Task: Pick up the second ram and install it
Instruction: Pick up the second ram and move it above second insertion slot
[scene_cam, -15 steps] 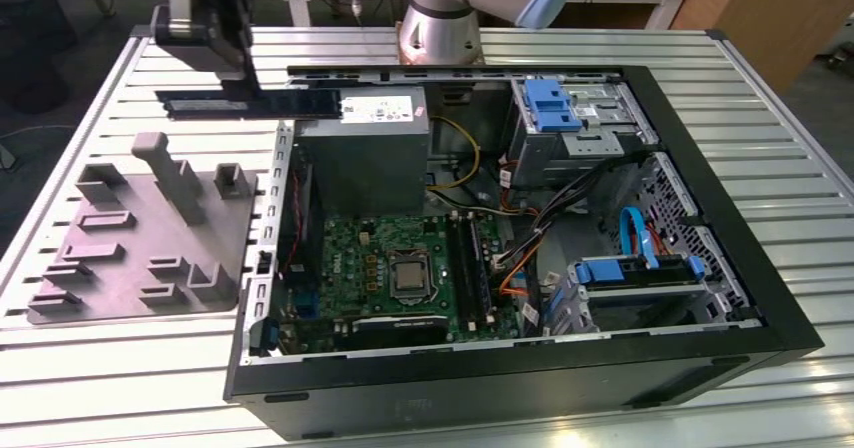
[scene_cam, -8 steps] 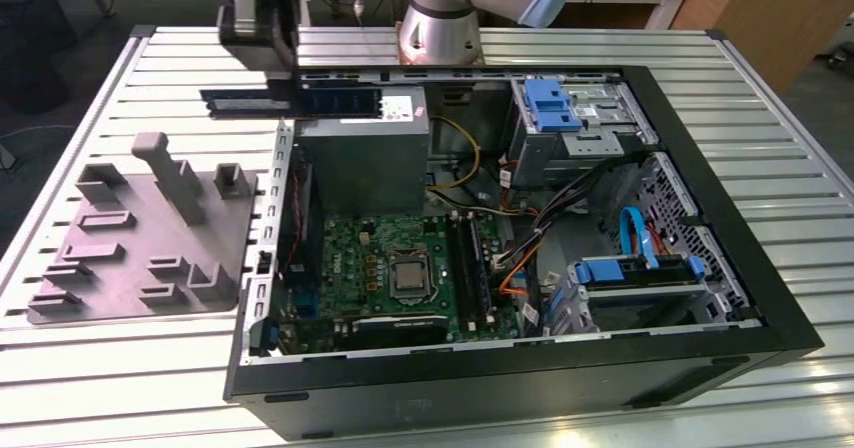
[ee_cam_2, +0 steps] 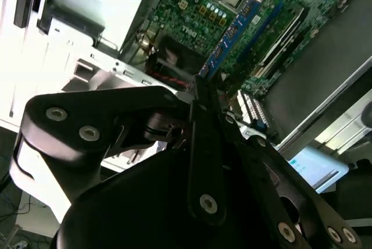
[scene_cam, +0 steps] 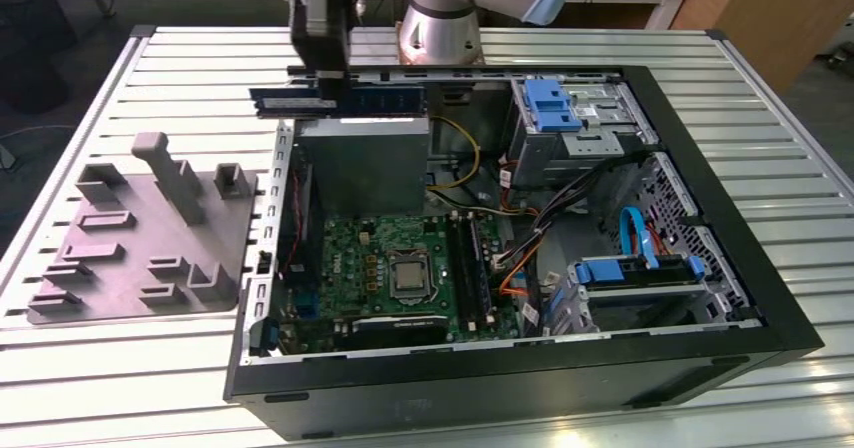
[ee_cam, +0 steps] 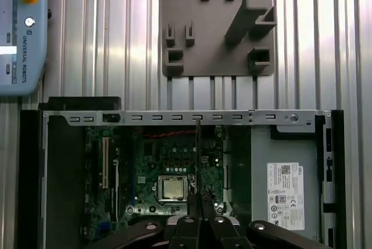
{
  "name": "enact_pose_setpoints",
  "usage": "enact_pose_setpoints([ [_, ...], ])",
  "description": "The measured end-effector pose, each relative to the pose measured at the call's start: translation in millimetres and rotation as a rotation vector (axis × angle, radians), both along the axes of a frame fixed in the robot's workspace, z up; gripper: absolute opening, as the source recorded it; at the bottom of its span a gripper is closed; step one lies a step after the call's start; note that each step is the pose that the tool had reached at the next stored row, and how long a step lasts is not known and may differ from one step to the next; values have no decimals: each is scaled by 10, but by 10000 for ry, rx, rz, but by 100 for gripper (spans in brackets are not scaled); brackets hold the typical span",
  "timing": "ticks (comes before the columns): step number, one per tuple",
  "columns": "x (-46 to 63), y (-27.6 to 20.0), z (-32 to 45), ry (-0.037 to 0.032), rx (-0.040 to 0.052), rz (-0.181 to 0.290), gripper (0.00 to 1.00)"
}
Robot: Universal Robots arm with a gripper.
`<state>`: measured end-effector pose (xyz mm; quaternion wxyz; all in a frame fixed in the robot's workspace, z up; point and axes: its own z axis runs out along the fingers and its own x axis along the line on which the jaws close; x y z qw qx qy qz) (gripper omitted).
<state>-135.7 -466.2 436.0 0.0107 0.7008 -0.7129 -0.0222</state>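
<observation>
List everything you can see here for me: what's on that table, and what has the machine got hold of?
second ram: one, dark blue-green, held level in the air over the case's far edge
computer case: one, black, open, on the table
motherboard: one, green, on the case floor
metal box: one, grey, inside the case, beside the motherboard
drive brackets: two, blue, inside the case, on the exterior view's right
fixture tray: one, grey, beside the case, on the exterior view's left
control pendant: one, pale blue with a red button, on the table
table: one, silvery, slatted
robot arm: one, silver, beyond the case
pincer: one, black, shut on the second ram
</observation>
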Motion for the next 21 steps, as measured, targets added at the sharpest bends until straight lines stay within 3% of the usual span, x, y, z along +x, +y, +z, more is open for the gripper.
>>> enact_pose_setpoints([
  [9,311,0,-3,10,1,1,11],
  [15,334,0,-46,-5,6,11,11],
  [21,386,-12,-149,-13,5,16,11],
])
